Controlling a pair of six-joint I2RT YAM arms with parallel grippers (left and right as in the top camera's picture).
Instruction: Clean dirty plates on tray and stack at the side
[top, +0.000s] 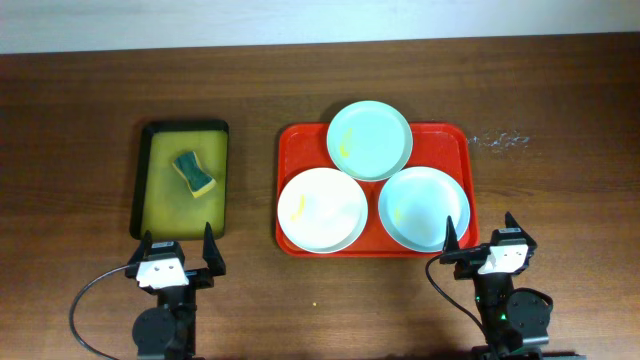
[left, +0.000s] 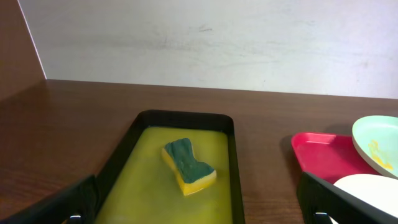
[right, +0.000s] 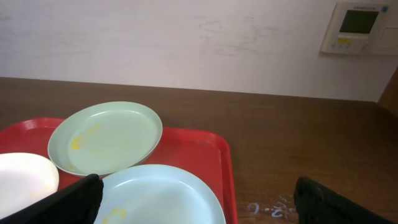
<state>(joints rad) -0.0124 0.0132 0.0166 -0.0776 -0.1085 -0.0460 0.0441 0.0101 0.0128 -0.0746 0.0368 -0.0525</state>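
The left gripper (top: 178, 246) stands wide open and holds nothing, and the right gripper (top: 480, 236) is the same. The sponge (top: 195, 172) lies in the yellow-green tray (top: 160, 205), straight ahead of the left fingers, with its long axis slanting from far-left to near-right. The left arm is clearly nearer to it. The white plate (top: 322, 209), the mint plate (top: 369, 140) and the blue plate (top: 424, 207) rest on the red tray (top: 300, 140). The blue plate is just ahead of the right gripper.

The red tray (top: 295, 145) and its three plates (top: 322, 208) look like smooth, glossy plastic; the table (top: 80, 120) is matt wood grain; the sponge (top: 195, 173) seems porous foam.
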